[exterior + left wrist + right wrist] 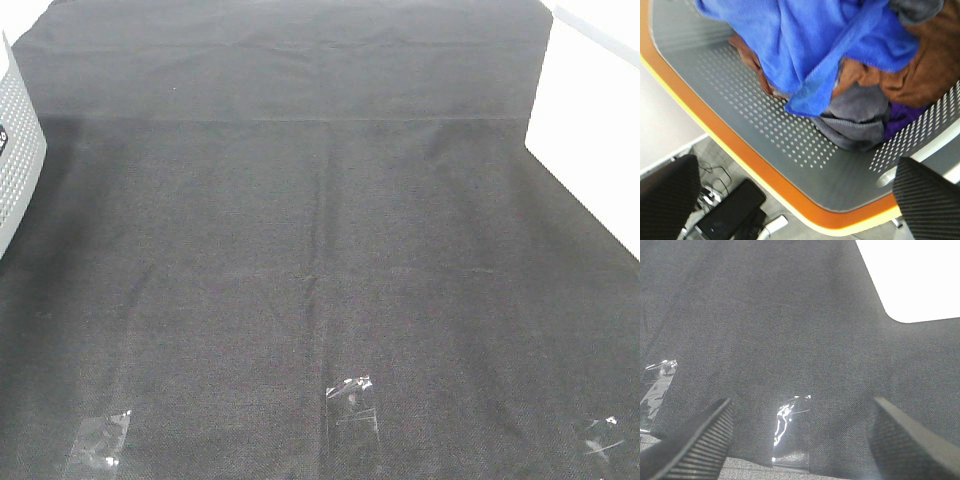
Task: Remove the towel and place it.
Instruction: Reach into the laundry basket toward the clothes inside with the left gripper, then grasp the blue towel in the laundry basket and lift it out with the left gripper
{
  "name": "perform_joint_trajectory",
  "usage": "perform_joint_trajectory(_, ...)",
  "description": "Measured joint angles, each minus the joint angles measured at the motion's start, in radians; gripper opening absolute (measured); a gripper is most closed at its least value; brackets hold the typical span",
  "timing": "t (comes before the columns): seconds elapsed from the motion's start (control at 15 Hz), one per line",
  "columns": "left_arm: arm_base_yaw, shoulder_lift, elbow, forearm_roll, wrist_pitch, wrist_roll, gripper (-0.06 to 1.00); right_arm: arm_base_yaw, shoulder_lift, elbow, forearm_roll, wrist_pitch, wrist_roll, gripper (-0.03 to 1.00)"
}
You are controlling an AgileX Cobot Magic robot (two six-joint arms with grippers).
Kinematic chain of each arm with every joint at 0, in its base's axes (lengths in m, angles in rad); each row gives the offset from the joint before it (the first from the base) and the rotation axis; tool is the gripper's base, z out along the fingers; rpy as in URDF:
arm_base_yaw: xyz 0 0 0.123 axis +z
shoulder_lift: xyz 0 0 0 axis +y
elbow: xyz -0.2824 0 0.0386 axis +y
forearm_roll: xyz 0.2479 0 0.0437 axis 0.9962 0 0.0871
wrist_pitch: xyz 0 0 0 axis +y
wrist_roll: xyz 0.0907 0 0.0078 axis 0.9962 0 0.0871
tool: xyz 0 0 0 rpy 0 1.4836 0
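The towel (790, 45) lies bunched inside the basket (765, 130), on top of the pile and draped toward the perforated grey wall. Under it in the basket sit a brown cloth (925, 65), a grey cloth (855, 120) and a purple cloth (900, 122), which is touching the grey one. The left hand (795, 165) hangs over the basket's orange rim (740, 155), released, its fingers spread wide and holding nothing; the towel is apart from both fingers. Beside the basket spreads a black cloth (320, 250), flat, with strips of clear tape (352, 400) along the edge farthest from the basket's top. The right hand (801, 405) hovers over that cloth above a tape strip, also released, nothing between its fingers.
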Motion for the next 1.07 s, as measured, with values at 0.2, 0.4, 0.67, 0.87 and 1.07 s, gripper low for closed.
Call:
perform_joint_trajectory(0.2, 0.131, 0.104, 0.0, -0.029, -0.04, 0.029, 0.98, 0.0, 0.0, 0.0, 0.0, 0.0, 0.0, 0.72)
perform_joint_trajectory(0.4, 0.19, 0.199, 0.0, -0.058, -0.108, 0.107, 0.98, 0.0, 0.0, 0.0, 0.0, 0.0, 0.0, 0.72)
perform_joint_trajectory(0.67, 0.19, 0.367, -0.09, -0.067, -0.243, 0.172, 0.98, 0.0, 0.0, 0.0, 0.0, 0.0, 0.0, 0.72)
perform_joint_trajectory(0.87, 0.19, 0.453, -0.129, -0.084, -0.214, 0.189, 0.96, 0.0, 0.0, 0.0, 0.0, 0.0, 0.0, 0.72)
perform_joint_trajectory(1.07, 0.19, 0.477, -0.129, -0.119, -0.163, 0.228, 0.92, 0.0, 0.0, 0.0, 0.0, 0.0, 0.0, 0.72)
